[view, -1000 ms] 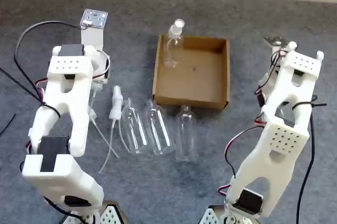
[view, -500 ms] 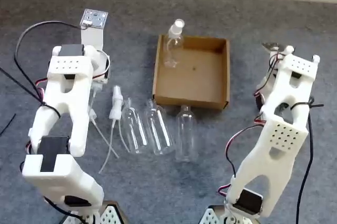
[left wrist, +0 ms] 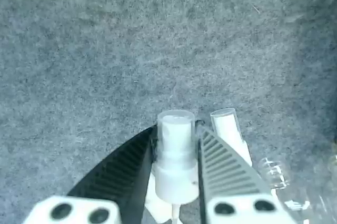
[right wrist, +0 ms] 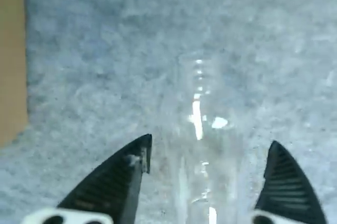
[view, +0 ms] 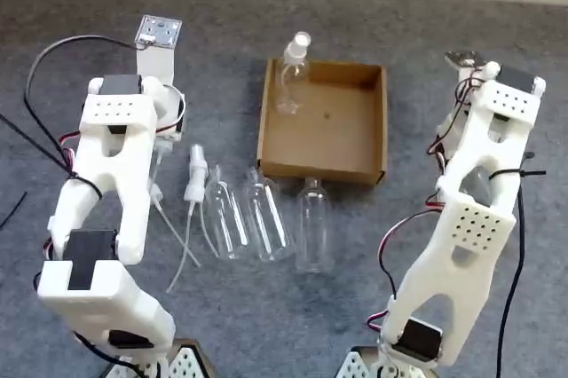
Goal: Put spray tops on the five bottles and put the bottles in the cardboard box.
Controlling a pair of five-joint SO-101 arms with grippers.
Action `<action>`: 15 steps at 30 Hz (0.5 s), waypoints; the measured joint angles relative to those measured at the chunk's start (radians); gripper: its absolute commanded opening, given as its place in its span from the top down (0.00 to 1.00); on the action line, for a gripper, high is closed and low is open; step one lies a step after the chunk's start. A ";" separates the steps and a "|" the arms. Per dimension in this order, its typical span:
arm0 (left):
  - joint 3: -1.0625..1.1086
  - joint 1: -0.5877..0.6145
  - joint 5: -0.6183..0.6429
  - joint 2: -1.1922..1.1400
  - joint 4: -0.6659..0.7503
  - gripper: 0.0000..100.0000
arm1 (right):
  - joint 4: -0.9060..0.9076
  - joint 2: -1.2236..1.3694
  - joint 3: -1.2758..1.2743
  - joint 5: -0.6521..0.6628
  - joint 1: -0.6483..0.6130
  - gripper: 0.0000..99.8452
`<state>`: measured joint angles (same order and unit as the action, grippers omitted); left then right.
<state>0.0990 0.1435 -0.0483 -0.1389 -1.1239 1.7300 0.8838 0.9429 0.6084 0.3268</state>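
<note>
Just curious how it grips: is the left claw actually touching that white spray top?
Touching. The left wrist view shows the left gripper with its jaws pressed against both sides of the white spray top, no gap.

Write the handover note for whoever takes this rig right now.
Left gripper shut on a spray top.
Right gripper at a clear bottle, right of the cardboard box; grip unclear.
Done: one capped bottle stands in the box.
Left: three open bottles lie in front of the box, a loose spray top beside them. Cap four, box four.
</note>
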 measured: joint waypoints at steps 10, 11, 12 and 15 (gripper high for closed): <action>0.000 0.000 0.000 0.000 0.000 0.97 | -0.035 0.000 0.000 0.000 -0.038 0.71; 0.000 0.000 0.000 0.000 0.000 0.97 | -0.035 0.000 0.000 0.000 -0.037 0.71; 0.000 0.000 0.000 0.000 0.000 0.97 | -0.035 0.000 0.000 0.000 -0.037 0.71; 0.000 0.000 0.000 0.000 0.000 0.97 | -0.035 0.000 0.000 0.000 -0.037 0.71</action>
<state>0.0990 0.1435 -0.0483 -0.1389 -1.1239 1.6947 0.8838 0.9429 0.6084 0.2900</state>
